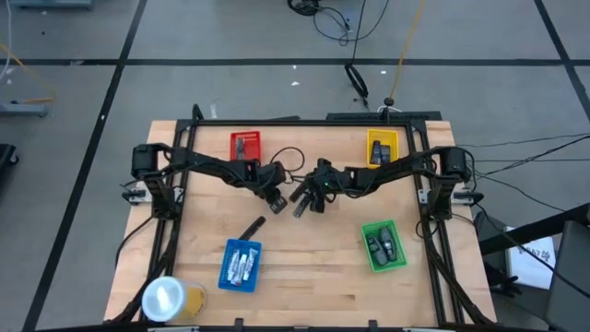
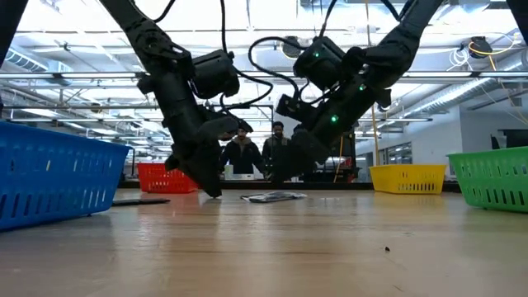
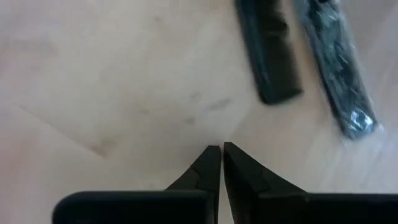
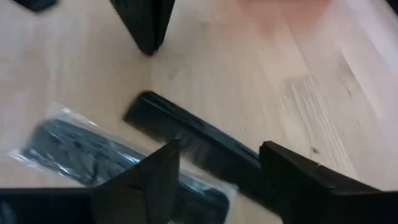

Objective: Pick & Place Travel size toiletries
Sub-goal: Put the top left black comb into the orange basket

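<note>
Hovering with fingers parted and empty over a black comb and wrapped comb at mid-frame on the bench, the right gripper risks snagging both, while the left gripper, fingers closed on nothing, crowds in alongside.

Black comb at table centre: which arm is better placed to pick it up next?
Right, probably. The right gripper is open with the black comb lying just ahead between its fingers. The left gripper is shut, and the comb lies off to its side.
</note>
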